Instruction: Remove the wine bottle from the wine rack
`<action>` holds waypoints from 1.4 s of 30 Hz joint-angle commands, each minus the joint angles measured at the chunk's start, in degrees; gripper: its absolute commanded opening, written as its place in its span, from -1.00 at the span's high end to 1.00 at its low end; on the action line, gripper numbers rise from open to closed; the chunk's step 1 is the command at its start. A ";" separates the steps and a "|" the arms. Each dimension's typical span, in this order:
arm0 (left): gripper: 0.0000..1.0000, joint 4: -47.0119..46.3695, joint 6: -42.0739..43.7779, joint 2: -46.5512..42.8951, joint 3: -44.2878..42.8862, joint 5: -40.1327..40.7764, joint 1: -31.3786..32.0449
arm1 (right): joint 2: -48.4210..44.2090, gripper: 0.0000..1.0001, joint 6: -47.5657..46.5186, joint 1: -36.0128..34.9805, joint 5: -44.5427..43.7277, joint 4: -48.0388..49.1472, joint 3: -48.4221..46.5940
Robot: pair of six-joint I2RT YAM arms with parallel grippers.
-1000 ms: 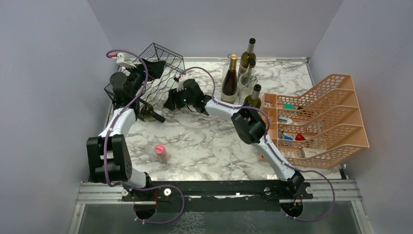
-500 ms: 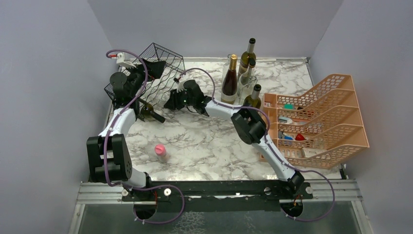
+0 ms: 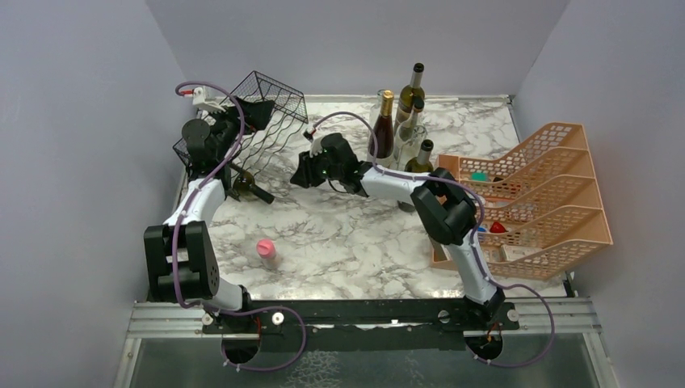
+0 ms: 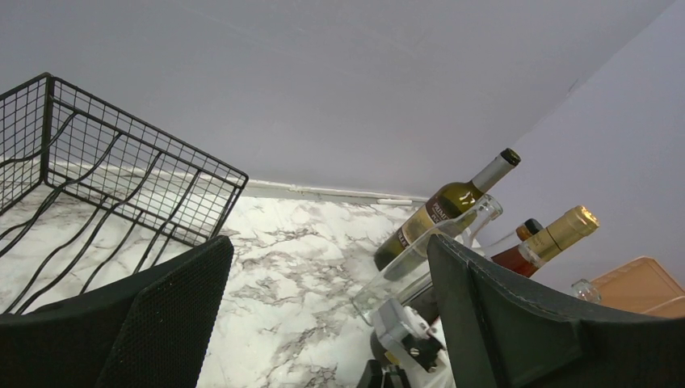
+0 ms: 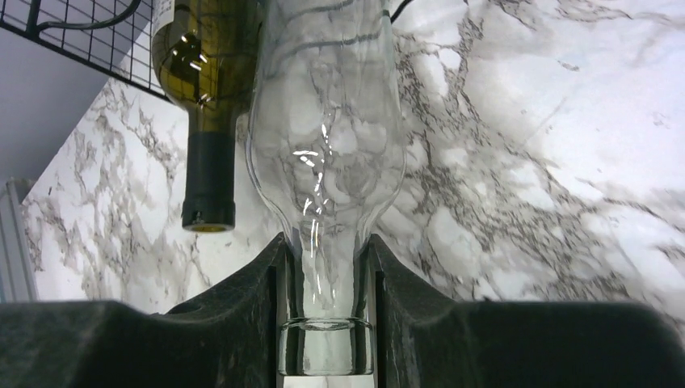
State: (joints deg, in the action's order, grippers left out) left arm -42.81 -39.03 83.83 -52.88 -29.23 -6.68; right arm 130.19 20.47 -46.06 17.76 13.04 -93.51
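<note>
Clear wine bottle: lies with its neck clamped between the right gripper jaws. Its base runs out of frame toward the wine rack, so I cannot tell if it is free of its cell. Green bottle lies alongside, neck poking from the rack. Left gripper: spread wide, empty, at the rack's top. Step: extraction. Next: a straight pull along the bottle's axis, clear of the wires.
</note>
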 commanded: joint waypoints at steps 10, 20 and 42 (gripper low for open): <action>-0.93 -2.11 -1.79 1.99 -2.96 -2.99 -0.27 | -22.36 0.99 -4.16 -0.34 -1.03 -6.84 17.85; -0.91 -2.34 13.43 1.16 -4.11 -8.35 4.30 | -36.34 0.99 -7.60 -0.34 -8.70 -26.11 23.03; -0.99 2.90 50.42 -5.29 7.35 -42.52 28.01 | -59.57 0.99 -6.84 0.54 -16.69 -42.02 30.84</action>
State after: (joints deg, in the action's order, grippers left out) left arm -41.82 7.35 77.36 -45.63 -69.19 18.70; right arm 73.21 13.43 -45.74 2.57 -29.58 -61.82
